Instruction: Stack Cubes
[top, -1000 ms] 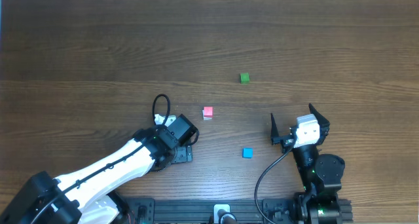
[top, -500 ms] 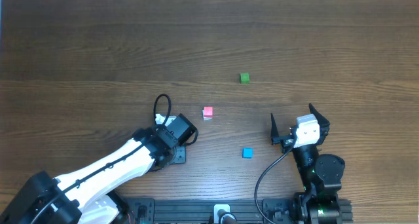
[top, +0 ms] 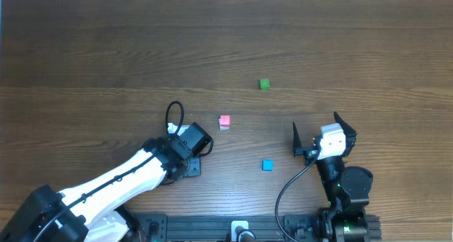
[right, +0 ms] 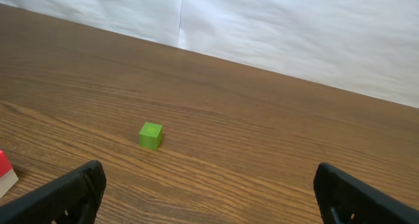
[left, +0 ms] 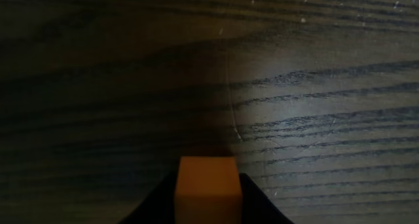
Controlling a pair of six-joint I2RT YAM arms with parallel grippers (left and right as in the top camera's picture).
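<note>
Left gripper [left: 208,207] clamps orange cube [left: 208,183], faces square to its fingers; right gripper [top: 316,123] spread wide, green cube [top: 264,84] at its 10 o'clock

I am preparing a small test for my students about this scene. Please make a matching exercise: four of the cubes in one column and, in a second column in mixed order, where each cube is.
Column 1
1. green cube
2. pink cube
3. blue cube
4. orange cube

Column 2
A. held between the fingers of the left end effector
B. loose, lowest of the four loose cubes in the top view
C. loose, highest in the top view
D. loose, on top of a white cube in the top view

Pairs: 1-C, 2-D, 3-B, 4-A
</note>
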